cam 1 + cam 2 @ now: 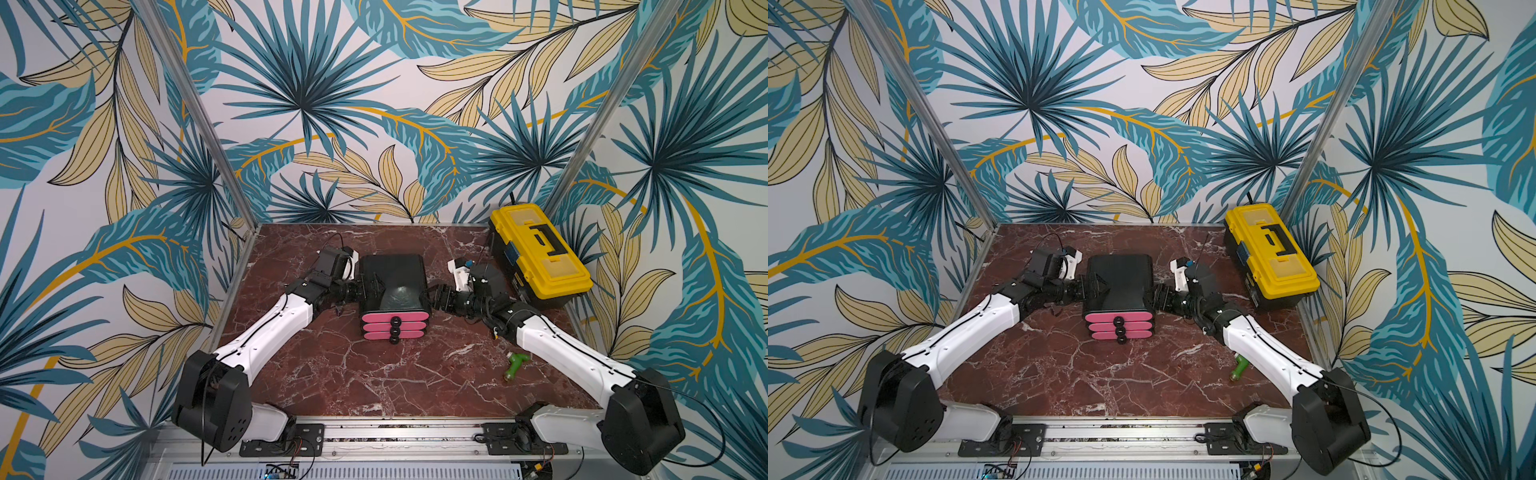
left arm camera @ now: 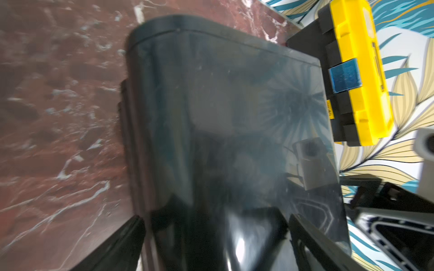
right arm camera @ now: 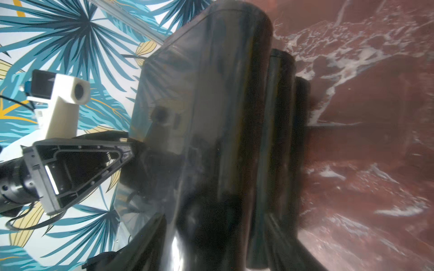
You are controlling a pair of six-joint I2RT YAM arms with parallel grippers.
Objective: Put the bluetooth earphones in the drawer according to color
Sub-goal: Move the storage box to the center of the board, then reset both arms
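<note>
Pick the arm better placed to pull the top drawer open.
Right, narrowly. The right gripper sits beside the right wall of the cabinet, back from the knob of the top drawer. The left gripper has a finger over the cabinet top and would have to back off first.

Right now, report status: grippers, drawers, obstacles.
Left gripper and right gripper open, flanking small black cabinet. Three pink drawers shut; no earphones visible. Green-handled tool beside right arm.

Locate the drawer [image 1: 395,270] at the centre of your table [image 1: 353,374], left gripper [image 1: 368,291] at its left side, right gripper [image 1: 432,297] at its right. Toolbox [image 1: 540,257] stands rear right; tool [image 1: 514,365] lies front right
</note>
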